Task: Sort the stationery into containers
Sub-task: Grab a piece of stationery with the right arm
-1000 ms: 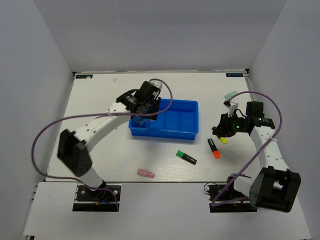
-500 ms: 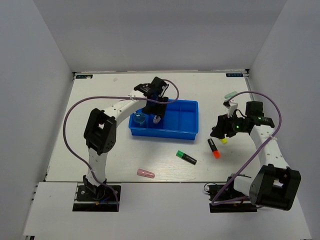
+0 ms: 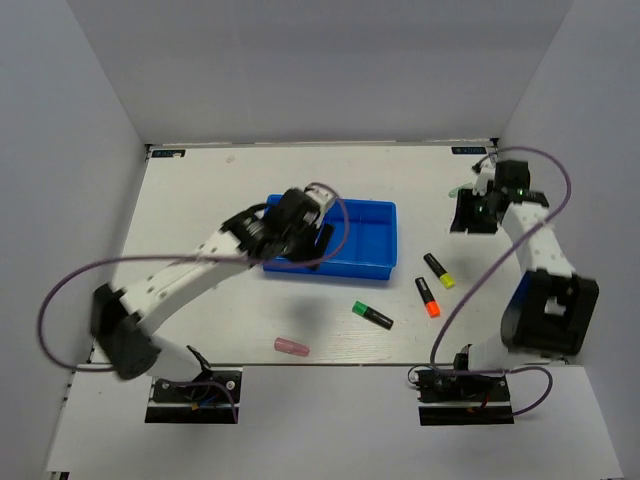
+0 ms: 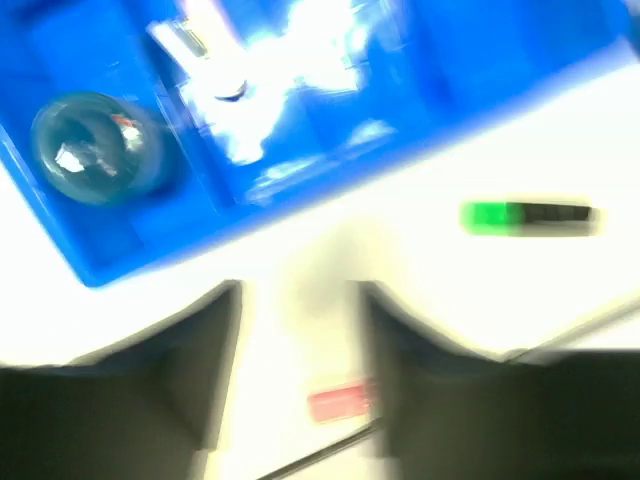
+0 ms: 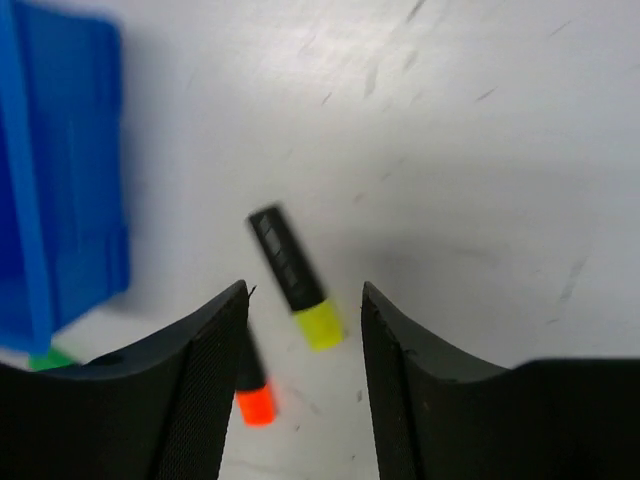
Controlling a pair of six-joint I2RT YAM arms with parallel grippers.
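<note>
The blue tray (image 3: 360, 240) (image 4: 420, 110) holds a round blue item (image 4: 95, 150) in its end compartment and small white pieces (image 4: 215, 70) in the one beside it. My left gripper (image 3: 298, 232) (image 4: 300, 330) hovers open over the tray's near left edge, holding nothing; this view is blurred. A pink capsule (image 3: 292, 347) (image 4: 340, 402) and a green highlighter (image 3: 372, 315) (image 4: 525, 215) lie on the table. My right gripper (image 3: 472, 212) (image 5: 304, 292) is open, high above the yellow highlighter (image 3: 438, 270) (image 5: 295, 275) and orange highlighter (image 3: 428, 297) (image 5: 250, 385).
White walls close in the table (image 3: 200, 200) on three sides. A pale green item (image 3: 462, 189) lies near the back right, beside my right arm. Purple cables loop off both arms.
The left gripper let the white pieces go into the tray and drew back toward the near left edge. The right gripper opened off the yellow highlighter and moved toward the back right.
</note>
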